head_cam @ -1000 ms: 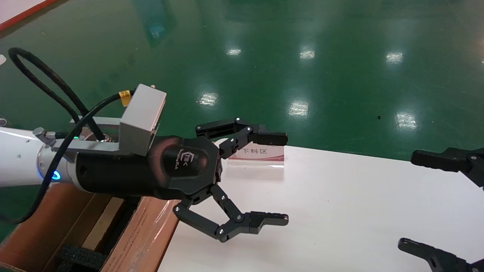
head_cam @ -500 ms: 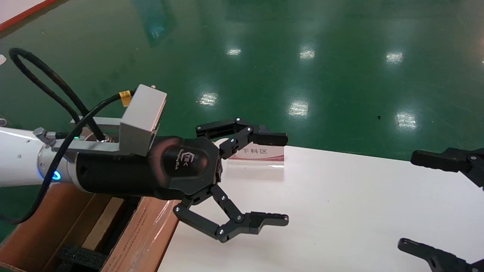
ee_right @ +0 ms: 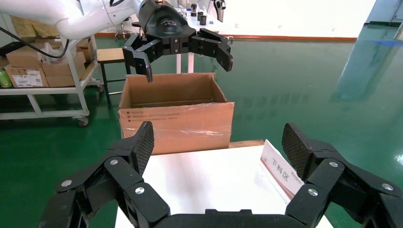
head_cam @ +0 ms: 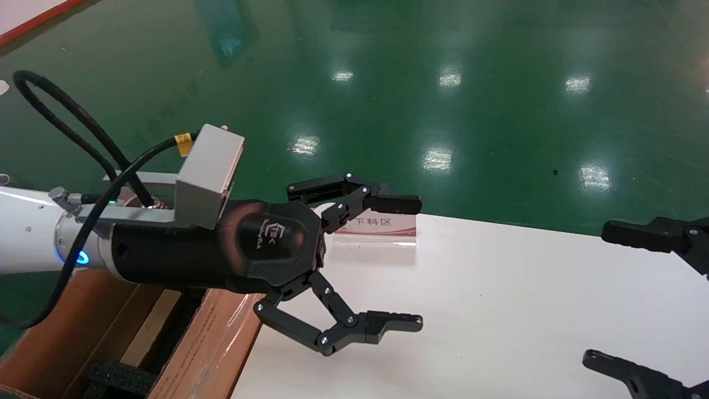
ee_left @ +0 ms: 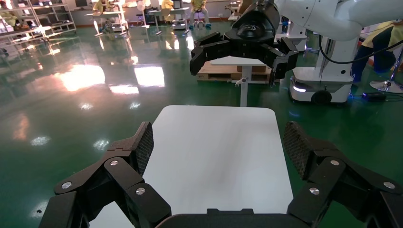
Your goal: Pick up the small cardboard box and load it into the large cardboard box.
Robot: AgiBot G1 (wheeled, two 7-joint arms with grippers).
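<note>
The large cardboard box (head_cam: pixel 210 343) stands on the floor against the white table's left end, open at the top; it also shows as the large cardboard box (ee_right: pixel 176 121) with clear film on its wall. Black foam (head_cam: pixel 116 379) lies inside it, beside a pale tan strip (head_cam: pixel 149 327); I cannot tell whether that strip is the small cardboard box. My left gripper (head_cam: pixel 419 262) hangs open and empty over the table's left part, its wrist above the box. My right gripper (head_cam: pixel 597 293) is open and empty at the table's right end.
A white table (head_cam: pixel 498 310) spans the foreground. A small sign with red print (head_cam: pixel 382 227) stands at its far left edge. Green floor lies beyond. Shelving with cartons (ee_right: pixel 33 71) stands to the left of the large box.
</note>
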